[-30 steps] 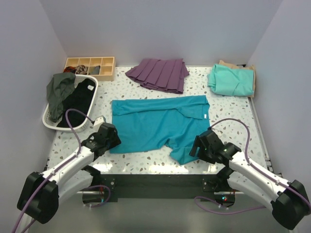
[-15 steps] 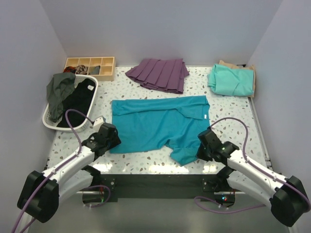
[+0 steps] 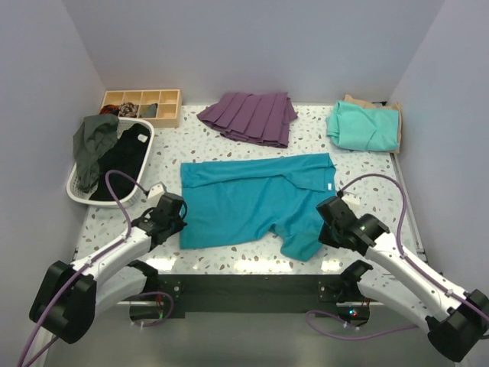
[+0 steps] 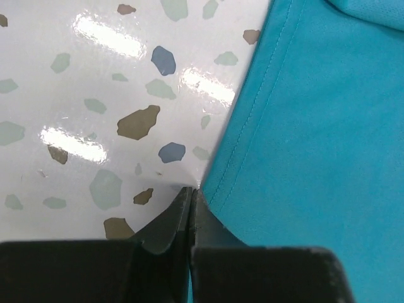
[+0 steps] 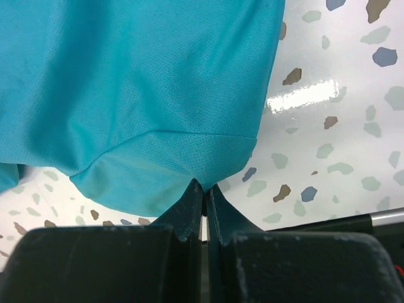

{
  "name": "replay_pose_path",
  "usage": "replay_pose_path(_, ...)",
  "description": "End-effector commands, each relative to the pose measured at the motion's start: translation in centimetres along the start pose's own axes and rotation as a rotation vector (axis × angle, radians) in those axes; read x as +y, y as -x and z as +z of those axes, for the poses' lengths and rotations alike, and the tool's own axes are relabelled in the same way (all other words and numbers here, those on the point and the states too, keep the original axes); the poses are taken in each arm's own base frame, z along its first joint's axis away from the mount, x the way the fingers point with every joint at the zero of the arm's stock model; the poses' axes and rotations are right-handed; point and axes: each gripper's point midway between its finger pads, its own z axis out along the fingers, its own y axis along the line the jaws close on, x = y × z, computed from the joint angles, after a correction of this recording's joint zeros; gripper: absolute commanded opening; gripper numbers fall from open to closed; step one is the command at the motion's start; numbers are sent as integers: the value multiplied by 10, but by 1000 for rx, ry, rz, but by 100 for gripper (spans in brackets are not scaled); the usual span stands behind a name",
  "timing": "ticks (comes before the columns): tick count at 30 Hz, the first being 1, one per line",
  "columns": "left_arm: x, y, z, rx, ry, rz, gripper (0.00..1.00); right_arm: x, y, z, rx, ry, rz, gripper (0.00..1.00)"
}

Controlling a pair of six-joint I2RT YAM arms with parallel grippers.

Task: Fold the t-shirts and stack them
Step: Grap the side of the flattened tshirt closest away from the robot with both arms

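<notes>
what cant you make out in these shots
Tan t-shirt, top view: mostly under the mint t-shirt; only an edge shows.
Wooden tray contents, top view: too small.
Teal t-shirt, both wrist views: cut off by frame edges.
Left gripper and right gripper fingertips, top view: hidden beneath their wrists.

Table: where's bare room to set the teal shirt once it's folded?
Widest bare patch: right side, between teal t-shirt and mint t-shirt. Narrower strip between basket and teal t-shirt. Back edge is crowded: tray, purple garment.
</notes>
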Motion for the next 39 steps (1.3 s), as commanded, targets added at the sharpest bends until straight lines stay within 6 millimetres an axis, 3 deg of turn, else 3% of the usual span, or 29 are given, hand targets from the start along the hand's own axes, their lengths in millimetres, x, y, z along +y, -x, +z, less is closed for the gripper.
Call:
replay_pose_path(1, 0, -3, 2, 13, 4, 23, 0, -10, 6, -3, 1, -80, -62, 0)
replay_pose_path(4, -3, -1, 0, 2, -16, 28, 0, -4, 6, -1, 2, -53, -61, 1)
replay_pose_path(5, -5, -1, -1, 6, -33, 35, 0, -2, 6, -1, 3, -43, -60, 8)
replay_pose_path(6, -8, 1, -3, 1, -51, 31, 0, 2, 7, -1, -3, -28, -51, 26)
replay_pose_path(8, -14, 0, -7, 9, -84, 30, 15, 4, 5, 1, 6, -17, -53, 28)
replay_pose_path(10, -15, 1, -13, 12, -99, 26, 22, 6, 2, 4, 14, -10, -56, 38)
replay_pose_path(11, -18, 1, -17, 22, -110, 21, 28, 5, 0, 5, 25, -17, -63, 39)
replay_pose_path(13, -21, -2, -25, 45, -145, 18, 32, 5, -4, 8, 39, -15, -65, 44)
replay_pose_path(17, -28, -20, -36, 105, -229, -4, 46, 8, -10, 10, 62, 11, -58, 46)
replay_pose_path(21, -28, -44, -40, 184, -256, -6, 47, 6, -13, 11, 70, 5, -52, 47)
replay_pose_path(27, -12, -70, -48, 245, -142, 2, 45, 3, -12, 8, 61, 0, -43, 51)
replay_pose_path(30, -4, -66, -55, 211, -67, -8, 44, 1, -13, 8, 63, -7, -46, 54)
replay_pose_path(35, -3, -43, -66, 129, -4, -71, 46, -1, -16, 11, 69, -15, -49, 56)
replay_pose_path(39, -3, -47, -71, 158, 11, -64, 45, -4, -21, 9, 82, -13, -20, 58)
